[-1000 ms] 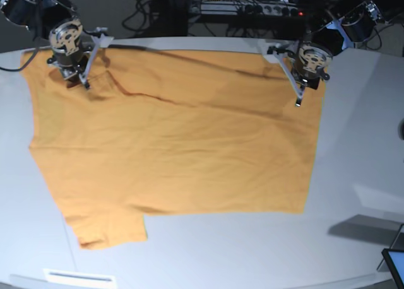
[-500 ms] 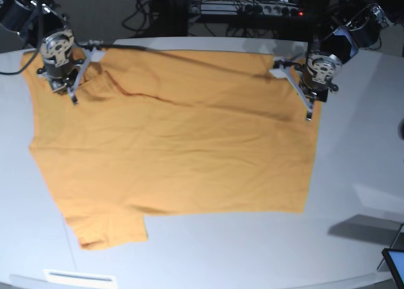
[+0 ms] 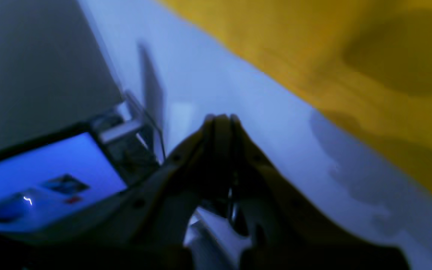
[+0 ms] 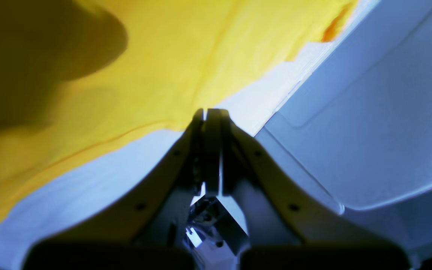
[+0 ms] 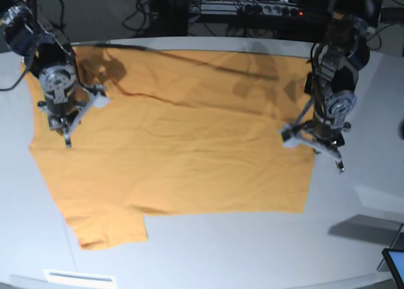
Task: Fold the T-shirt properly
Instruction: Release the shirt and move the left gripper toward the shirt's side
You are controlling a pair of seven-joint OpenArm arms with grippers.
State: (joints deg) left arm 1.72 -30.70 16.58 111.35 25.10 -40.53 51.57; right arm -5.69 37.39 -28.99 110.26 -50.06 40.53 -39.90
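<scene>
The orange-yellow T-shirt [image 5: 177,150] lies spread flat across the grey table [image 5: 221,251], with one sleeve [image 5: 107,229] at the front left. No lettering shows. My right gripper [image 5: 67,141] is shut and empty, high over the shirt's left side. In the right wrist view its tips [image 4: 210,112] sit just off the cloth's edge [image 4: 126,75]. My left gripper [image 5: 341,168] is shut and empty, just past the shirt's right edge over bare table. In the left wrist view [image 3: 219,118] the shirt [image 3: 369,67] lies to the upper right.
Cables and a power strip [image 5: 265,8] run behind the table. A lit screen [image 5: 396,264] stands at the front right corner and also shows in the left wrist view [image 3: 43,180]. A white label [image 5: 79,277] sits at the front edge.
Both arms have swung from the shirt's far edge toward the front. The right gripper moved down the left side, and the left gripper moved down past the right edge. The cloth stayed flat.
</scene>
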